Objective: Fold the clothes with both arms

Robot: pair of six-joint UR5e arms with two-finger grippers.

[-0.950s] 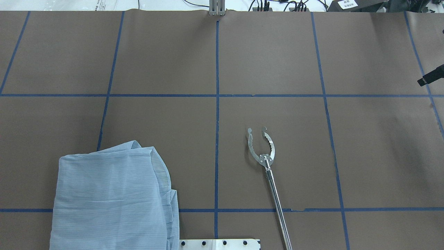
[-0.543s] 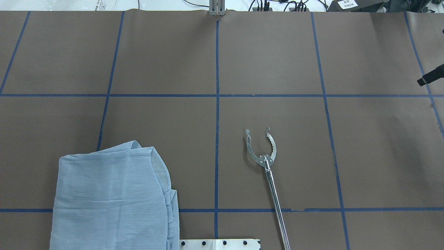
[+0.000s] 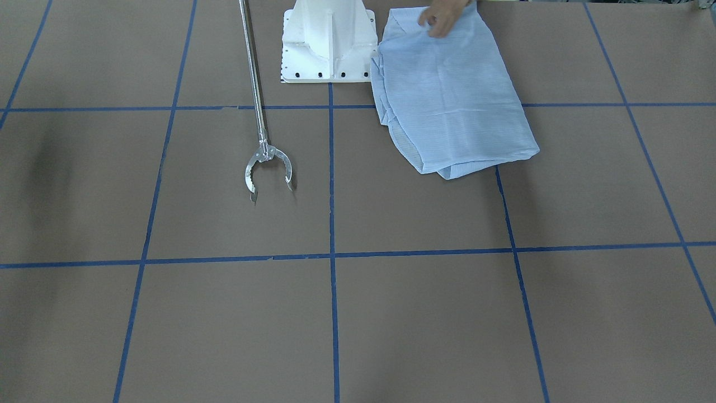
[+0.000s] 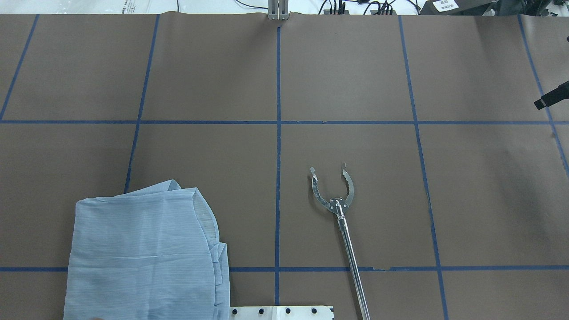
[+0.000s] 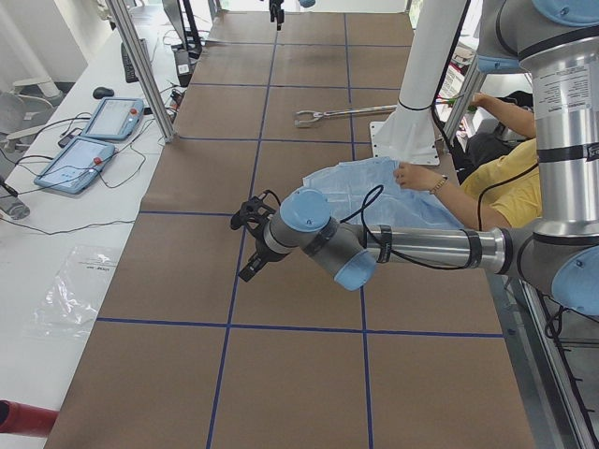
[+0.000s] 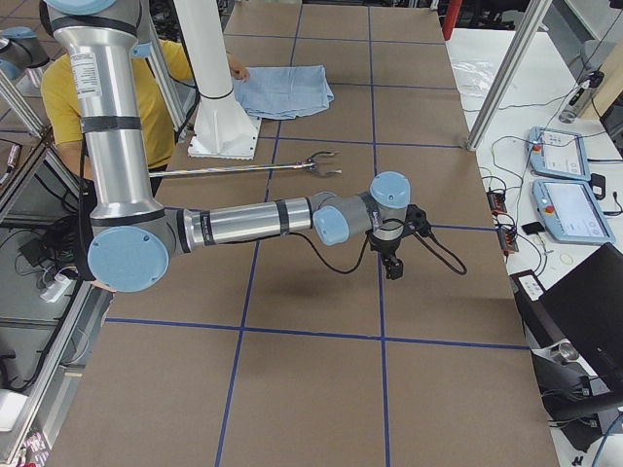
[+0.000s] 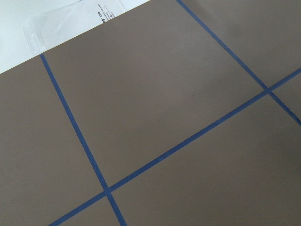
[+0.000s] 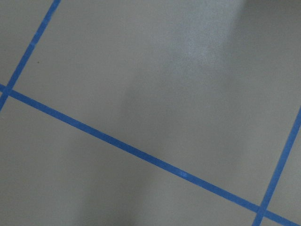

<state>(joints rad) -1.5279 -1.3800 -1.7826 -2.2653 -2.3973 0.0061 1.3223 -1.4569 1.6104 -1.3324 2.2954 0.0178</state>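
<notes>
The light-blue pinstriped shirt (image 4: 142, 253) lies folded into a rough rectangle at the near left of the table, beside the pedestal. It also shows in the front view (image 3: 453, 101) and both side views (image 5: 374, 192) (image 6: 282, 89). A person's hand (image 3: 442, 19) rests on its near edge. My left gripper (image 5: 251, 267) hovers over bare table well left of the shirt; I cannot tell whether it is open. My right gripper (image 6: 393, 268) hovers over bare table far to the right; I cannot tell its state either. The right wrist view shows only brown table and blue tape.
A thin metal grabber pole with an open toothed claw (image 4: 331, 189) lies right of centre, also in the front view (image 3: 268, 168). The white pedestal base (image 3: 327, 39) stands at the near edge. A clear plastic bag (image 7: 70, 19) lies past the table's far edge, toward the left.
The grabber's claw has shifted slightly left and opened a little wider. The shirt has not moved.
</notes>
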